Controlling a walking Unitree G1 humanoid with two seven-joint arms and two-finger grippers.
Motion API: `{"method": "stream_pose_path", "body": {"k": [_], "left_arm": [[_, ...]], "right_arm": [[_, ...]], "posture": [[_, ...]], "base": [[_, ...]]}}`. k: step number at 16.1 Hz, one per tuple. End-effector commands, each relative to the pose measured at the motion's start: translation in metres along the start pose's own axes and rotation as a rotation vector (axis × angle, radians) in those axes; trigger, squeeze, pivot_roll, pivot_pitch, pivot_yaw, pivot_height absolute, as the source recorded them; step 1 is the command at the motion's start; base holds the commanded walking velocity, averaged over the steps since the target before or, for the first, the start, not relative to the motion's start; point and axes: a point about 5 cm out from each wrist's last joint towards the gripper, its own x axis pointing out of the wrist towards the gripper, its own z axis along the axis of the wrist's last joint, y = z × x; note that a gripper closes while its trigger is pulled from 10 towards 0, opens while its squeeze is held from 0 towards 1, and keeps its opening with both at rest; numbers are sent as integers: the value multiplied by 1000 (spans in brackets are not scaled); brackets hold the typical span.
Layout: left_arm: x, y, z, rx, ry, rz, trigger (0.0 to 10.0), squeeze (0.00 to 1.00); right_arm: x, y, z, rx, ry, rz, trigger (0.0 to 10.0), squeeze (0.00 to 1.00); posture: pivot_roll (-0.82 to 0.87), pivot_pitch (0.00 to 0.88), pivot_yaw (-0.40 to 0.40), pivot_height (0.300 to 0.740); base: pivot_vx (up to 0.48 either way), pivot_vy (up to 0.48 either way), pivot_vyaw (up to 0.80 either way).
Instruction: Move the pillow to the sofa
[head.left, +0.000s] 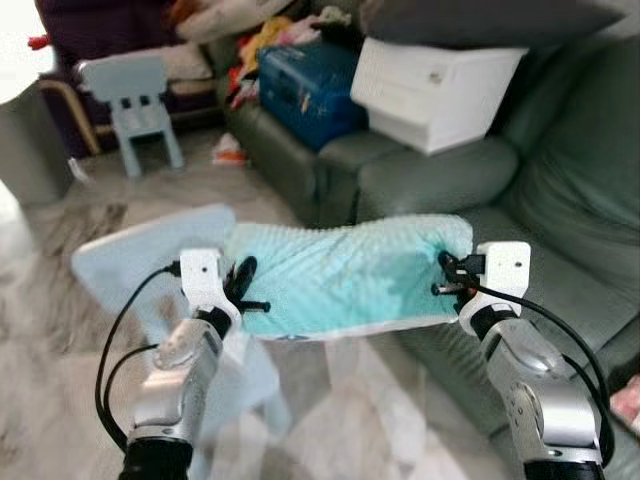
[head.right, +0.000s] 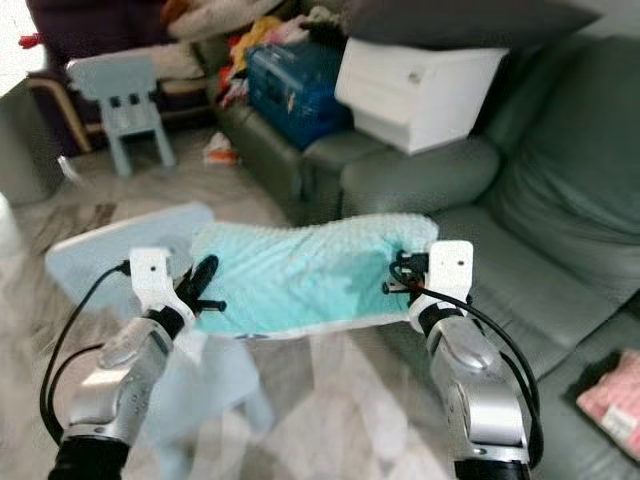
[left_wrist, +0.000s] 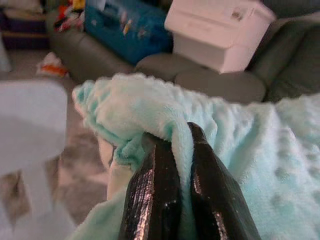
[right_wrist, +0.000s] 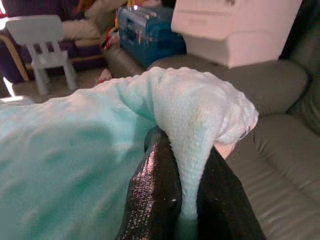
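Note:
A mint-green dotted pillow (head.left: 340, 275) hangs in the air between my two arms, in front of the grey-green sofa (head.left: 560, 270). My left gripper (head.left: 243, 285) is shut on the pillow's left edge, the fabric (left_wrist: 165, 125) pinched between its black fingers (left_wrist: 150, 195). My right gripper (head.left: 447, 275) is shut on the pillow's right corner (right_wrist: 200, 115), close above the sofa seat. The pillow sags a little in the middle.
A pale blue child's chair (head.left: 150, 250) stands under my left arm. On the sofa sit a white box (head.left: 430, 90), a blue case (head.left: 310, 85) and clothes. A small blue child's chair (head.left: 135, 105) stands on the floor at the back left. Pink cloth (head.right: 610, 405) lies on the seat.

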Motion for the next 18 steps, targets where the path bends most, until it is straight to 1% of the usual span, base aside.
{"method": "stream_pose_path", "body": {"k": [1,3,4,18], "left_arm": [[-3,9,5,14,-17,29,10000,0],[-3,9,5,14,-16,28,10000,0],[-3,9,6,16,-15,27,10000,0],[-3,8,4,12,-6,23,10000,0]], "right_arm": [[2,9,9,2,-40,26,10000,0],[2,9,9,2,-40,28,10000,0],[2,9,10,2,-39,28,10000,0],[2,10,9,2,-37,33,10000,0]], "posture": [[-169,2,-6,740],[-170,2,-6,740],[-169,1,-6,740],[-169,4,-6,740]], "base": [[386,0,0],[390,0,0],[390,0,-600],[392,0,-744]]}}
